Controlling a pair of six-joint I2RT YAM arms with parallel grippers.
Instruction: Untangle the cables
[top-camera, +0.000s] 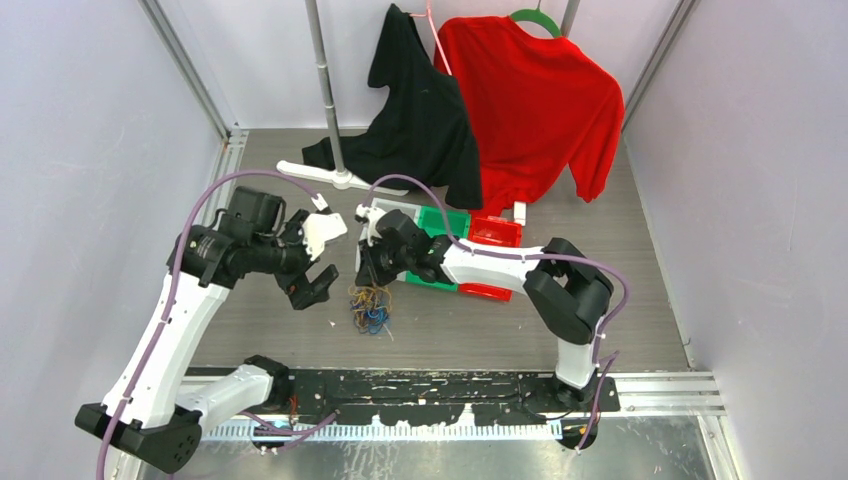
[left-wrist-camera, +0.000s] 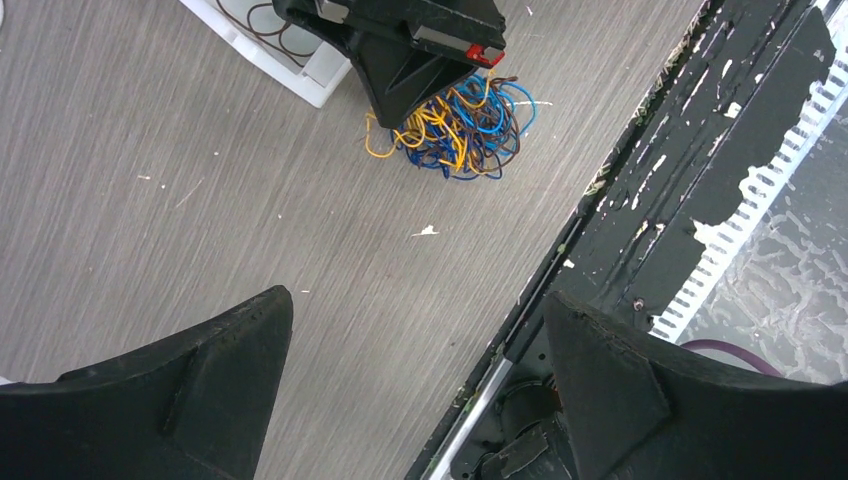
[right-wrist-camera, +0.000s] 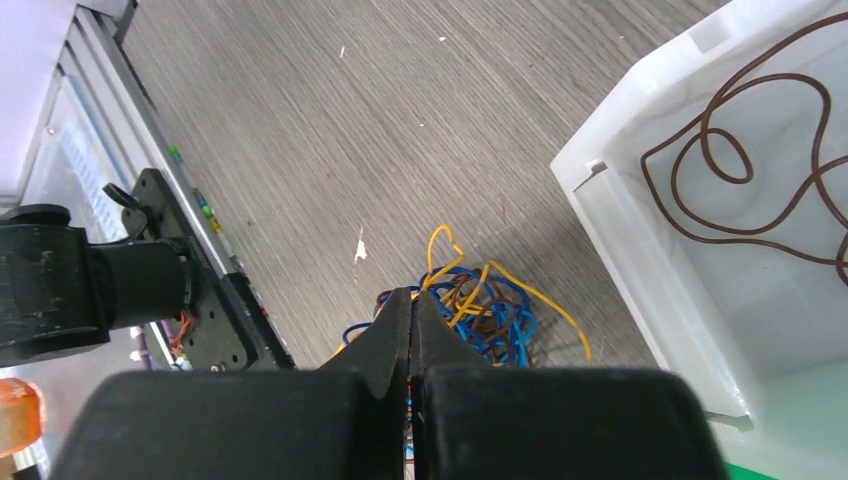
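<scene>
- Cables (top-camera: 370, 306): a yellow, blue and brown tangle on the table (top-camera: 470, 335), centre of the top view.
- Right gripper (right-wrist-camera: 410, 297): fingers pressed together, tips at the tangle; whether they pinch a strand cannot be told.
- Left gripper (left-wrist-camera: 415, 300): fingers wide apart.

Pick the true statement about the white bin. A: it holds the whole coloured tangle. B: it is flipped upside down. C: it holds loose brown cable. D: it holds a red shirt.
C: the right wrist view shows brown cable looped inside the white bin, with the tangle outside it on the table.
</scene>
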